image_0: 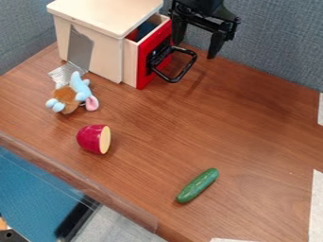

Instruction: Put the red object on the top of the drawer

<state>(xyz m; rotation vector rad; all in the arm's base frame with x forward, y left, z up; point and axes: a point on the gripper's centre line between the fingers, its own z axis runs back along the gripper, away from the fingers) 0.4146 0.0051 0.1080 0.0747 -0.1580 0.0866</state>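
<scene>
At the top edge, right of centre, a black gripper (195, 49) hangs with its two fingers spread wide, near the black handle (193, 56) of a red-fronted drawer (144, 65). The drawer is pulled partly out of a pale wooden box (104, 14), with something blue (146, 29) inside. Left of centre, the red half (89, 138) rests on the brown table (259, 123), its cream cut face turned to the right. Above it, near the box, lies a blue and brown plush (68, 97). Lower right of the red half, well apart, lies a green cucumber (197, 185), slanted.
</scene>
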